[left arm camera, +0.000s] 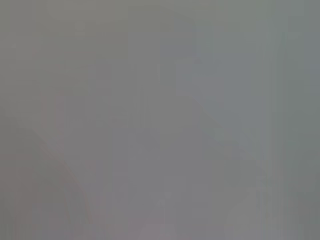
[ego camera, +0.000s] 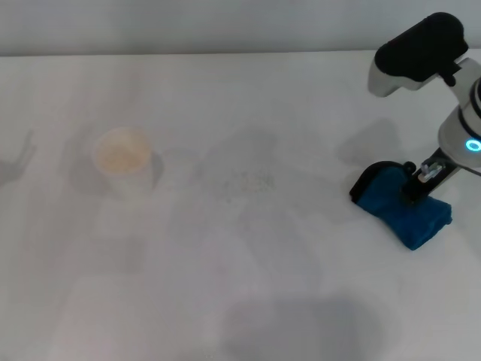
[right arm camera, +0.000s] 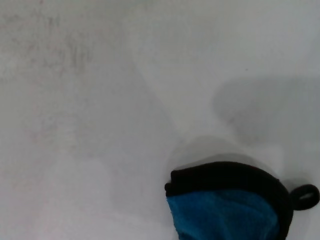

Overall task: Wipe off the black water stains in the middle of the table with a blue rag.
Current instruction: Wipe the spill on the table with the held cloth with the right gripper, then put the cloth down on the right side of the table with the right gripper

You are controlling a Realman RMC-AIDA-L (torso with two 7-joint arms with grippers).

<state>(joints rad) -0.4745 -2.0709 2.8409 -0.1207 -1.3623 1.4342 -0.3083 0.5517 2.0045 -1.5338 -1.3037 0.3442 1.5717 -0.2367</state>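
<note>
The blue rag [ego camera: 406,209] is bunched up at the right side of the white table [ego camera: 225,286]. My right gripper [ego camera: 419,180] is shut on the rag's top and holds it at the tabletop. In the right wrist view the rag [right arm camera: 225,212] shows its black edge trim and a small black loop [right arm camera: 305,196]. No grey-brown splotch of black water stains shows in any view. Only faint speckled grey marks [ego camera: 248,180] lie at the table's middle, well to the left of the rag; they also show in the right wrist view [right arm camera: 55,45]. My left gripper is out of view.
A pale cup [ego camera: 122,159] stands at the left of the table, left of the speckled marks. The table's far edge [ego camera: 188,54] runs along the top. The left wrist view shows only flat grey.
</note>
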